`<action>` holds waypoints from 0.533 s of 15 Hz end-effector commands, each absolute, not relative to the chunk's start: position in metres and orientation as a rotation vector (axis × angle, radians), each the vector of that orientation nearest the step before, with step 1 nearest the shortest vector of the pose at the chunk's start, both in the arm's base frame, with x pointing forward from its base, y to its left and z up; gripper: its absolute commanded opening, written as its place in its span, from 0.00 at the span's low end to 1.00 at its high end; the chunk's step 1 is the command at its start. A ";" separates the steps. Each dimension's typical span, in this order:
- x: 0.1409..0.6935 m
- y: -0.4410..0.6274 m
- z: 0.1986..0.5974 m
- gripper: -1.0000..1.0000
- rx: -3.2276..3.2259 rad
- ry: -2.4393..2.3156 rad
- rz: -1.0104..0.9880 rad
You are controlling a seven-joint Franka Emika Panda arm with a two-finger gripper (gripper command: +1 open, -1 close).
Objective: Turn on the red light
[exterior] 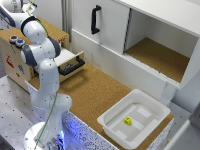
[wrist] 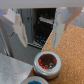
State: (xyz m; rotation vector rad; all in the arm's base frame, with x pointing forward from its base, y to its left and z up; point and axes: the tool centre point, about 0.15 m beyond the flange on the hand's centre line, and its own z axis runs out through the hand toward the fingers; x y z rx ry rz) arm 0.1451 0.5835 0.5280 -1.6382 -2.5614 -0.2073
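The gripper [wrist: 39,25] is seen in both views; its two pale fingers [wrist: 15,26] stand apart with nothing between them. The red light [wrist: 47,62] sits below the fingertips, not touching them, nearer to one finger than the other. It rests on a cork-topped box [wrist: 70,45], close to that box's edge. A blue-capped button [wrist: 35,81] lies just beside the red light (only partly in frame). In the exterior view, the arm [exterior: 42,60] bends over the box [exterior: 12,60], and a white tray [exterior: 135,119] holding a small yellow cube [exterior: 128,120] lies well apart.

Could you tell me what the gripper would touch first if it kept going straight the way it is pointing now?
Most likely the red light: in the wrist view it sits ahead of the open gripper, roughly between the fingers, slightly off-centre. Depth is unclear, so contact is not certain.
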 end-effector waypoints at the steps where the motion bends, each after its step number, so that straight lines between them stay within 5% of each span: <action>1: 0.156 0.632 0.526 0.00 -1.708 -2.646 0.094; 8: 0.170 0.625 0.493 0.00 -1.756 -2.610 0.157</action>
